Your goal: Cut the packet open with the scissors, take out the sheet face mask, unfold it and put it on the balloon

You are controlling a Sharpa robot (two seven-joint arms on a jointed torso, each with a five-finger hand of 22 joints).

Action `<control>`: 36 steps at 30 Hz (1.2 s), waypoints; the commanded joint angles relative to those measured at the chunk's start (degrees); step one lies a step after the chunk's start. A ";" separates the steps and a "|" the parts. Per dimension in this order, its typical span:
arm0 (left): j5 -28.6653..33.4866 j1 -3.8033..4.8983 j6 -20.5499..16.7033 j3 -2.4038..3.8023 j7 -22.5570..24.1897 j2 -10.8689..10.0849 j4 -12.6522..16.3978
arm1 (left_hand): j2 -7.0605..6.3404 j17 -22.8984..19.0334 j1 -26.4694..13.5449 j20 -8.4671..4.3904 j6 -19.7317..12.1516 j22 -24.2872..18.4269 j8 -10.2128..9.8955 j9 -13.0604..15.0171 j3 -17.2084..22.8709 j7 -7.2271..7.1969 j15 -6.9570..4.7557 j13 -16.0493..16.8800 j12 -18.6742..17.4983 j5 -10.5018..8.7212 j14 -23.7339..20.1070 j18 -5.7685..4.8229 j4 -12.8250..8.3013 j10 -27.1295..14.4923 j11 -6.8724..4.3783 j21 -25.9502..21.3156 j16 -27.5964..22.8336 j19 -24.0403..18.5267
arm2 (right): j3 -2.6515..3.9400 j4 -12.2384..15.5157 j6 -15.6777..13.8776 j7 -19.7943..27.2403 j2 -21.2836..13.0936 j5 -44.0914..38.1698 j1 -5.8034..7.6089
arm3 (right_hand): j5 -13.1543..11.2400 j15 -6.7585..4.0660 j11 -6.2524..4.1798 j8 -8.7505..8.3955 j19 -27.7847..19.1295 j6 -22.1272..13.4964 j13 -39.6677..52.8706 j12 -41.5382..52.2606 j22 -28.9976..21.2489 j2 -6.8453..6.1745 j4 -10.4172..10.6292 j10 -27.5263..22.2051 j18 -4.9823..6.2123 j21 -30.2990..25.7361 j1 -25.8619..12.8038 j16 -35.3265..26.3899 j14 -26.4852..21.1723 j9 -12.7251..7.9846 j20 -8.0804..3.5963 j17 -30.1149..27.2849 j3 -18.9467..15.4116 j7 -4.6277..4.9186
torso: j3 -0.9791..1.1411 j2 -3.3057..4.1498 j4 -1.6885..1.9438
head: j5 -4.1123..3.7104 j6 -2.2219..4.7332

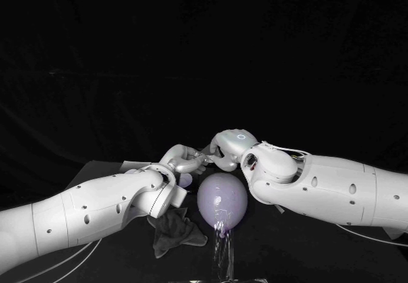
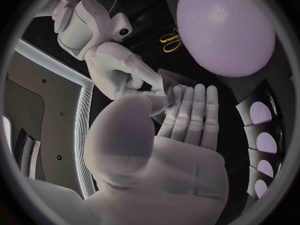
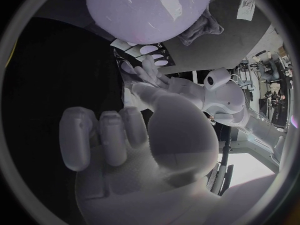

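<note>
Black table (image 1: 100, 174), dark backdrop. Hands meet behind glossy pale-lilac balloon (image 1: 223, 200), and the contact spot is in view. Left hand (image 2: 156, 150): fingers (image 2: 194, 110) straight, side by side against pale flat packet (image 2: 167, 82), grip unclear. Right hand (image 3: 144, 150): fingers (image 3: 100, 135) curled, contents can't tell. Yellow-handled scissors (image 2: 170, 40) near balloon.

This looks like a robotics lab or test cell rather than a home. A white left arm (image 1: 85, 212) and right arm (image 1: 340, 188) work over a black counter (image 1: 289, 253), closed in behind by a black drape (image 1: 204, 71). At the rim of the right wrist view, stands of equipment with cables (image 3: 275, 70) rise over a pale bare floor (image 3: 250, 170), too small and bent to name, and the left wrist view shows a grey panel edged with a white light strip (image 2: 81, 120).
</note>
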 commanded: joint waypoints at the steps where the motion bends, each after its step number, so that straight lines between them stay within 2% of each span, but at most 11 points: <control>1: 0.23 0.09 1.48 0.06 1.43 0.09 0.19 | 0.20 -0.43 0.72 0.58 -0.18 -0.27 -0.10 -0.22 0.25 0.42 0.34 -0.04 -0.50 -0.18 0.06 1.12 -0.20 -0.53 0.21 -0.58 -0.57 -0.09 | 0.04 0.13 -3.35 -0.17 -0.17 2.59 0.04 | -0.18 0.28 0.10 -0.47 2.48 0.41 10.07 0.49 13.07 1.01 0.39 2.55 -0.16 0.51 0.40 0.24 5.88 -0.15 0.15 15.08 0.57 -0.15 | 0.01 0.04 -0.02 | -0.02 0.09; 8: 0.09 0.09 1.63 0.06 1.30 0.03 0.17 | 0.43 -1.52 0.89 0.81 -0.49 -1.01 -0.54 -0.59 0.13 0.71 0.71 -0.08 -1.34 -0.21 -0.28 1.12 0.04 -1.52 0.57 -1.58 -2.07 -0.16 | 0.05 0.43 -3.66 1.11 -0.50 7.54 0.04 | -0.18 0.20 0.02 -0.55 2.44 0.80 10.13 0.63 13.04 1.64 0.24 2.60 -0.13 0.41 1.35 0.24 5.88 -0.31 0.08 15.08 1.49 -0.24 | 0.04 0.02 -0.03 | -0.07 -0.04; 9: 0.04 0.09 1.61 0.06 1.32 0.03 0.16 | 0.35 -2.42 0.97 1.08 -0.01 -1.72 -0.33 -0.57 0.03 1.10 1.63 -0.16 -0.99 -0.22 -2.82 0.62 0.12 -5.85 1.35 -2.91 -3.90 -1.37 | 0.06 0.45 -3.52 1.22 -0.51 7.88 0.04 | -0.18 0.19 0.02 -0.53 2.41 0.94 10.10 0.58 13.02 1.78 0.26 2.57 -0.12 0.35 1.46 0.24 5.88 -0.32 0.07 15.08 1.64 -0.25 | 0.02 0.00 0.00 | -0.08 -0.03; 12: -0.06 0.09 1.60 0.06 1.49 0.06 0.16 | 0.41 -2.91 1.22 1.13 -0.07 -2.20 -0.34 -0.64 -0.14 1.21 1.82 -0.11 -1.36 -0.22 -2.97 0.59 0.06 -7.07 1.47 -3.62 -4.45 -1.46 | 0.06 0.29 -3.12 1.47 -0.40 8.60 0.05 | -0.19 0.17 -0.01 -0.55 2.41 1.04 10.13 0.64 13.02 1.66 0.08 2.59 -0.12 0.35 1.71 0.24 5.88 -0.36 0.04 15.08 1.76 -0.28 | 0.05 -0.01 -0.07 | -0.03 -0.08; 13: -0.08 0.09 1.62 0.06 1.53 0.08 0.16 | 0.42 -2.97 1.26 1.14 -0.07 -2.26 -0.33 -0.65 -0.16 1.20 1.83 -0.12 -1.38 -0.22 -2.99 0.57 0.04 -7.26 1.48 -3.71 -4.52 -1.46 | 0.06 0.20 -2.95 1.55 -0.34 8.77 0.05 | -0.21 0.16 0.00 -0.62 2.40 1.05 10.10 0.57 13.02 1.18 -0.11 2.56 -0.12 0.33 1.80 0.24 5.88 -0.41 0.03 15.08 1.66 -0.24 | 0.03 -0.03 -0.05 | -0.11 -0.09; 21: -0.15 0.09 2.19 0.06 2.10 0.11 0.33 | 0.49 -3.56 1.62 1.18 0.00 -2.85 -0.19 -0.68 -0.29 1.17 1.99 -0.21 -1.53 -0.21 -3.21 0.43 -0.14 -9.39 1.58 -4.56 -5.11 -1.52 | 0.06 -0.93 -2.11 1.83 0.17 8.58 0.05 | -0.22 0.19 0.05 -0.83 2.35 1.06 10.08 0.55 12.99 -0.08 -0.56 2.53 -0.10 0.24 1.99 0.24 5.88 -0.57 0.02 15.08 1.30 -0.17 | 0.00 -0.05 -0.06 | -0.25 -0.01; 30: -0.49 0.09 2.94 0.06 2.21 0.03 0.59 | 0.45 -3.98 1.96 1.19 -0.02 -3.25 -0.08 -0.69 -0.30 1.14 2.11 -0.24 -1.54 -0.21 -3.51 0.25 -0.48 -10.63 1.64 -5.16 -5.55 -1.66 | 0.06 -1.26 -4.43 0.95 0.29 4.62 0.05 | -0.24 0.38 0.30 -1.57 2.17 0.46 9.82 0.08 12.89 -1.86 -1.19 2.30 -0.03 -0.09 2.40 0.24 5.88 -1.02 0.11 15.08 0.87 0.17 | 0.03 -0.01 -0.04 | -0.31 0.09; 36: -0.73 0.09 3.05 0.06 2.52 -0.04 0.89 | 0.47 -4.10 2.11 1.18 -0.06 -3.35 -0.07 -0.71 -0.26 1.10 2.13 -0.25 -1.54 -0.22 -3.58 0.21 -0.65 -10.89 1.64 -5.29 -5.66 -1.66 | 0.06 -1.71 -3.13 0.77 0.50 4.18 0.05 | -0.24 0.56 0.52 -2.05 2.07 0.04 9.63 -0.29 12.84 -2.92 -1.37 2.11 0.00 -0.27 2.40 0.24 5.88 -1.33 0.23 15.08 0.48 0.42 | 0.03 -0.01 -0.03 | -0.27 0.05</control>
